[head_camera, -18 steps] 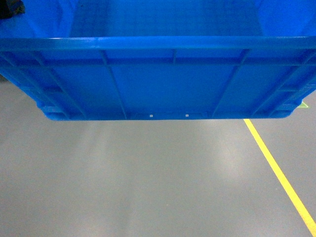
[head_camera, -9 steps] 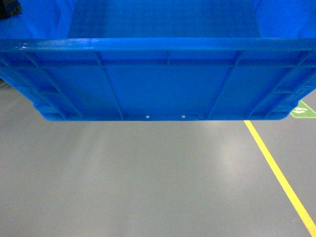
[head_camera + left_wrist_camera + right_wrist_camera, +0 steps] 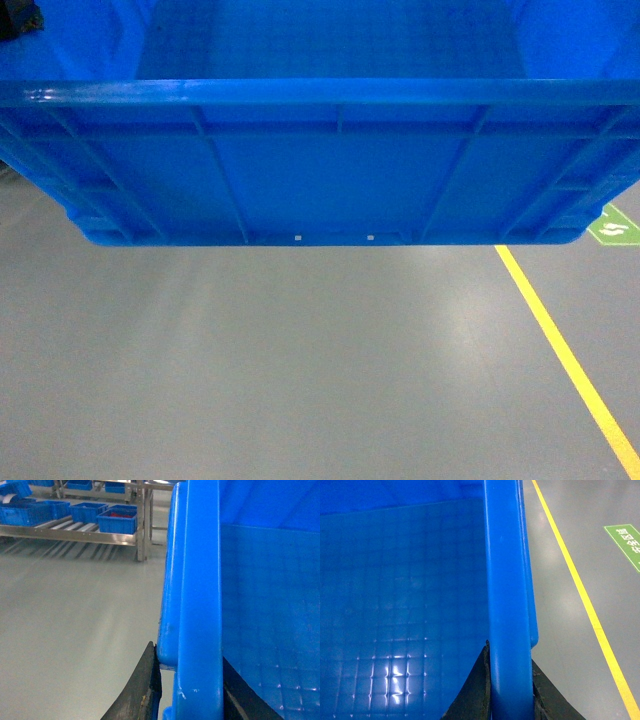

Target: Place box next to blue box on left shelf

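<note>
Left gripper (image 3: 192, 692): two black fingers (image 3: 145, 690) clamped across the thick rolled rim of the box (image 3: 200, 605), one outside, one inside the wall. Right gripper (image 3: 510, 690): same deal on the opposite rim, dark fingers (image 3: 475, 690) pinching either side of it. So two grippers, one box, held at both ends, clear of the grey floor (image 3: 300, 370) with nothing under it in the head view. Box is bright blue plastic, ribbed outer side panel with vertical and diagonal stiffeners, two small pale dots low on the near wall, faint square grid pattern on the inner walls, glossy highlights along the rim. It fills the whole upper half of the head view, near wall facing the camera. Head view shows neither gripper clearly, only a dark bit at top-left corner, can't tell what it is. Only the left wrist view shows the left shelf (image 3: 75, 532): steel frame with roller surface, well off to the box's left across open floor, carrying several other blue boxes (image 3: 117, 520), count unclear since the view crops them, one with something red inside. One yellow floor line (image 3: 580, 595) and one green floor marking (image 3: 626, 542) show in the right wrist and head views, on the box's right side, not in the left wrist view.
</note>
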